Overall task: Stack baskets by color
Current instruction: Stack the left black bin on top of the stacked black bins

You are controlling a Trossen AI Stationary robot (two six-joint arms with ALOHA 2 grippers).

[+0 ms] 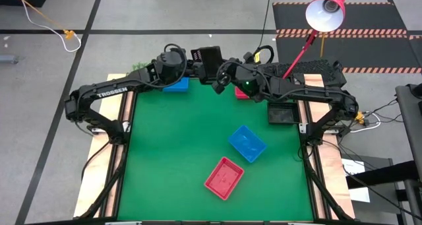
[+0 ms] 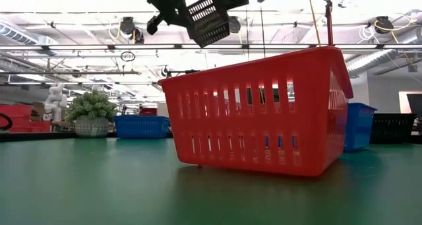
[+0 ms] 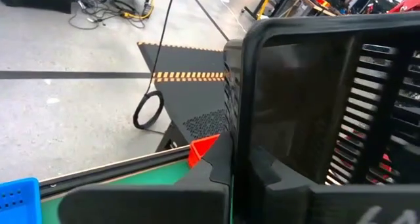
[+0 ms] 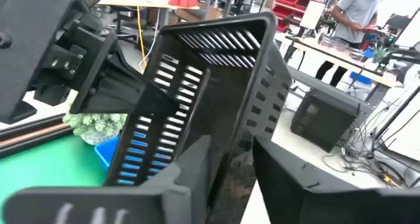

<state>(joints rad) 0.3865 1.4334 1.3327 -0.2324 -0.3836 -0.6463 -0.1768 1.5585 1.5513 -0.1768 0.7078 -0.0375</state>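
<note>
Up at the far edge of the table, both arms meet over a black basket held in the air between them. Your left gripper is clamped shut on one rim of it, and in the left wrist view the basket's dark wall and slats fill the picture right against the fingers. Your right gripper straddles the opposite rim, with a finger on either side of the wall; it has not yet closed on it. In the low view the basket hangs tilted, high above the mat.

On the green mat, a blue basket lies near the middle, and a red basket lies just beside it, closer to the near edge. Another black basket sits at the right edge. At the far edge, a blue one shows under the left arm and a red one under the right arm.
</note>
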